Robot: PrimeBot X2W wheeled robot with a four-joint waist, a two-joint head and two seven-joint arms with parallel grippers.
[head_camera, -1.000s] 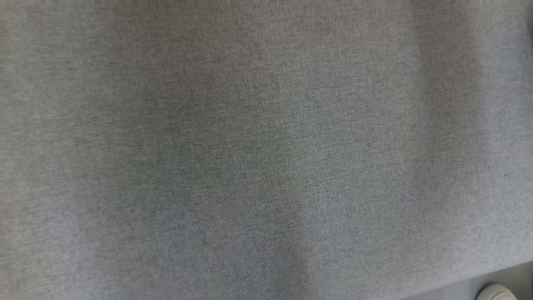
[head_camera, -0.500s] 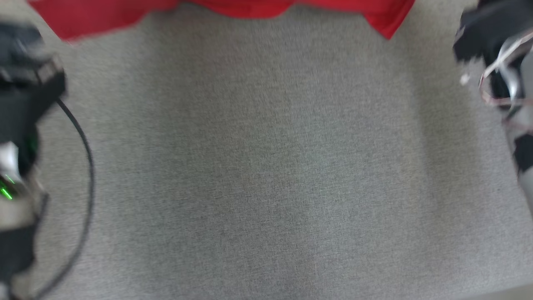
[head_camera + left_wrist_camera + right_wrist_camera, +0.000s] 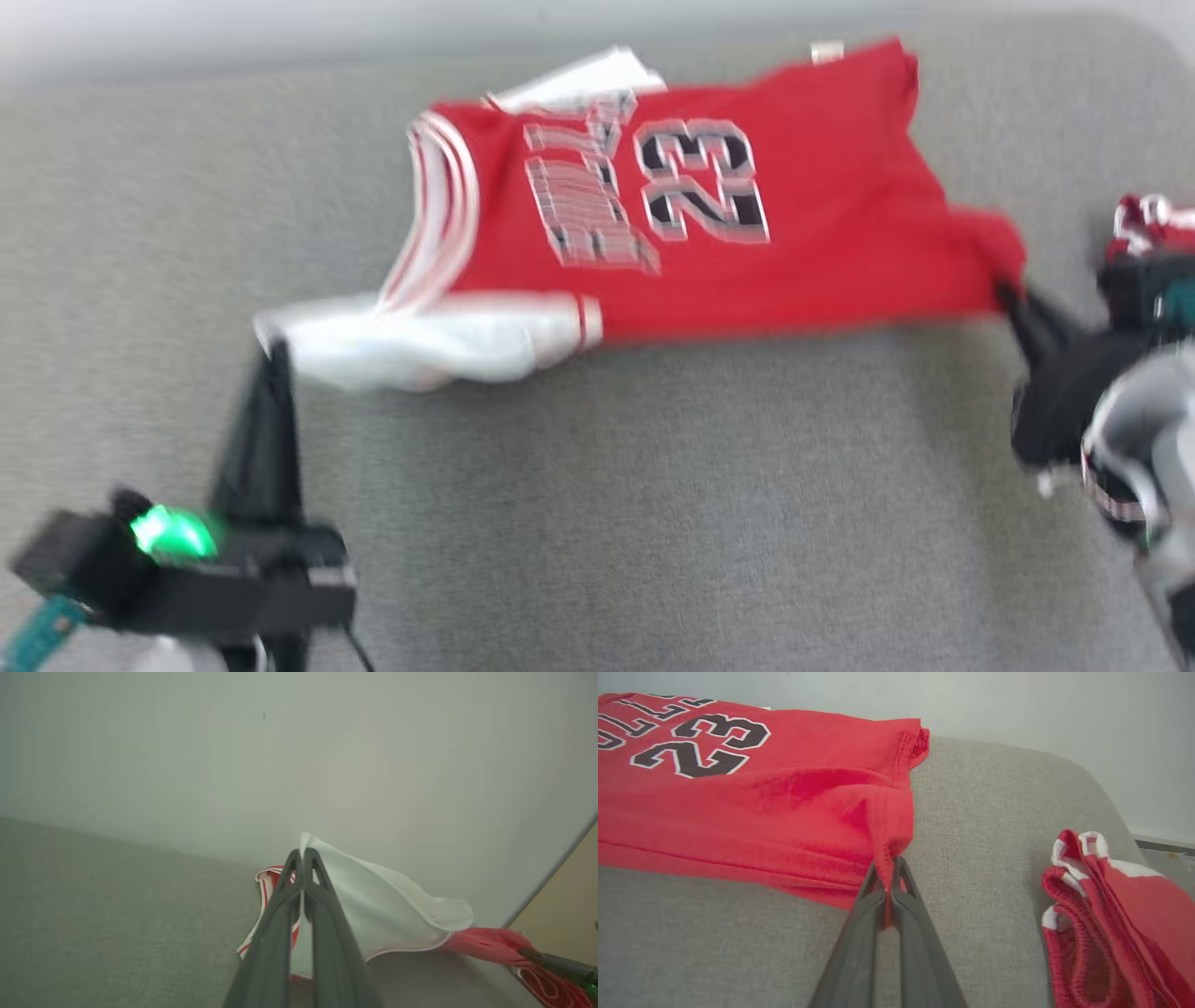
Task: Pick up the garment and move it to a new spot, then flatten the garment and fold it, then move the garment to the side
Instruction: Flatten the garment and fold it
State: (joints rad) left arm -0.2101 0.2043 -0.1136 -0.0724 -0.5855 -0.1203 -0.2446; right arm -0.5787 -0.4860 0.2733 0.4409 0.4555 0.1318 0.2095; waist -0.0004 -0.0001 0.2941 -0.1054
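Garment (image 3: 747, 271): red sleeveless jersey, black "23" outlined in white, white-and-red striped armhole trim, white panel at its left end. It lies spread across the far half of the grey cloth-covered table (image 3: 653, 485), print facing up, long axis left to right. The near edge is pulled into 2 raised points, 1 at each end. Left gripper (image 3: 275, 350): fingers together, clamped on the tip of the white panel, which the left wrist view shows lifted off the table in a peak (image 3: 383, 905) around the gripper (image 3: 302, 851). Right gripper (image 3: 1004, 289): fingers together, pinching the red hem corner; in the right wrist view the fabric (image 3: 738, 802) bunches into a fold that runs down between the 2 fingers at the gripper (image 3: 889, 863). A green light (image 3: 168, 532) glows on the left wrist housing. Second red garment (image 3: 1111, 919) with white trim lies folded in a stack at the table's right end, just beyond the right gripper, with a strip of bare table between it and the jersey; it shows beside the right wrist in the head view (image 3: 1148, 219). White piece at the jersey's far edge (image 3: 579, 79): part of the garment. Pale wall (image 3: 280, 742) behind the table's far edge. Head view is blurred.
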